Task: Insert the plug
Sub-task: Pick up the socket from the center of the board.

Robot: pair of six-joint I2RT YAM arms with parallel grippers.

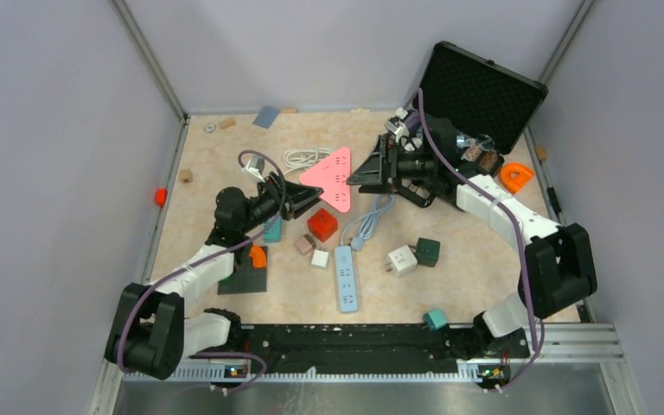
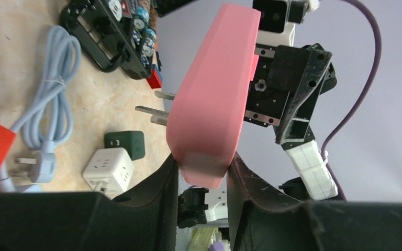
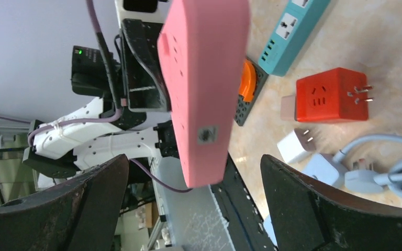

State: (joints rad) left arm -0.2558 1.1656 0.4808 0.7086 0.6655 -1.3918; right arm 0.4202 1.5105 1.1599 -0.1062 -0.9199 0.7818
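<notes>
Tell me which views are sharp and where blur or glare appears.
Top view: soft, even light, all sharp, no glare. Left wrist view: pink power strip sharp, left fingers dark and blurred. Right wrist view: right fingers dark and soft; red cube clear.

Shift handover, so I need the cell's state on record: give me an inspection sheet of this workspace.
Surface: beige table, things scattered across it.
Job's things: pink power strip held off the table; pale plug lying loose.
Clutter: red cube socket, white cube, green cube, blue strip, open black case.
Grippers: left gripper shut on the pink power strip's corner; right gripper open around it, not touching.
Cables: grey-blue cable bundled; white cable coiled.
Surroundings: grey walls.
</notes>
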